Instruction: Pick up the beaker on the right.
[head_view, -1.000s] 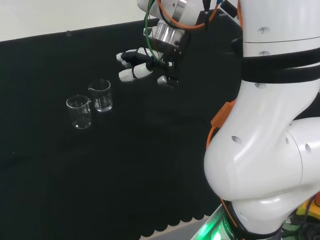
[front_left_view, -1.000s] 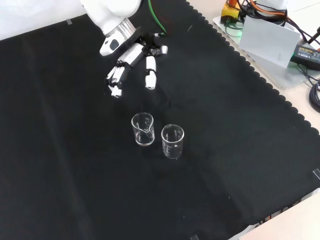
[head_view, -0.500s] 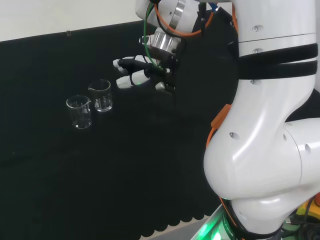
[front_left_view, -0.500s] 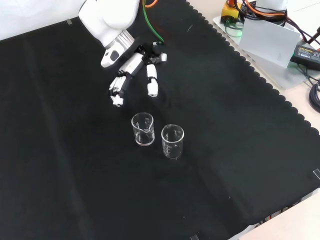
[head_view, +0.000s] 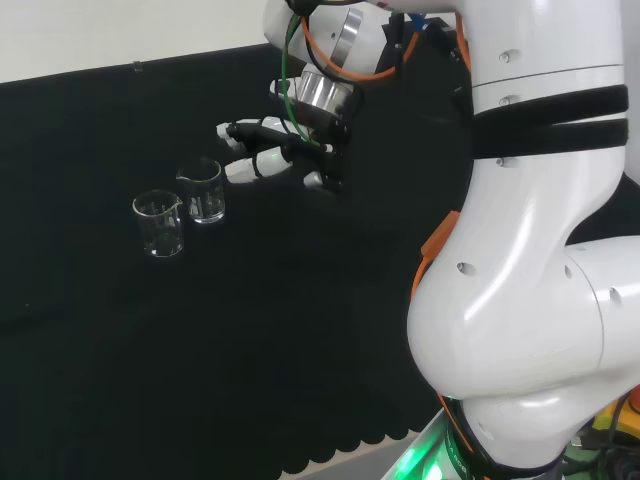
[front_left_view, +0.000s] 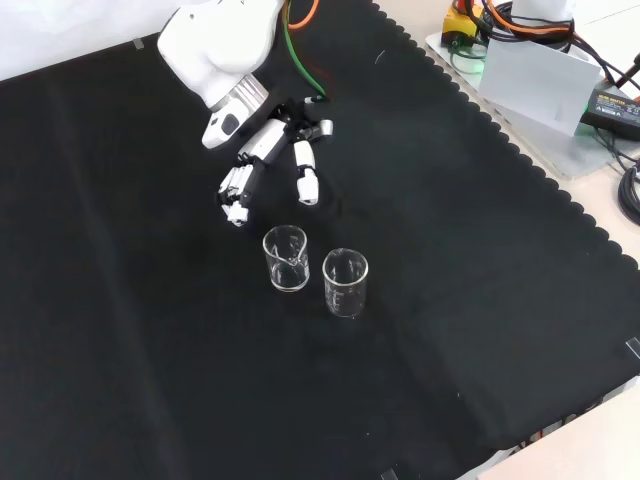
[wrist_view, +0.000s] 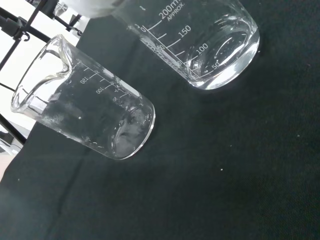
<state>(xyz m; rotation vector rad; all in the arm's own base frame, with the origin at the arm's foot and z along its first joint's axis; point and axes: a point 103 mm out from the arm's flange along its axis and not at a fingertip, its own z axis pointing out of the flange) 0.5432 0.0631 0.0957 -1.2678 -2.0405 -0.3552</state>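
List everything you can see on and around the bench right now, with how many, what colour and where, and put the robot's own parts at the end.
beakers: two, clear glass, upright side by side mid-cloth in the front view, one at left, one at right
cloth: one, black, scalloped edge, covering the bench
electronics and cables: a cluster, grey, black and orange, off the cloth at the front view's top right
arm: one, white with black bands, at the head view's right
hand: one, black and white, fingers straight, just above the left beaker in the front view, touching neither

even bright room light, black cloth (front_left_view: 150, 350) nearly shadowless, glints on glass, blurred white patch in wrist view
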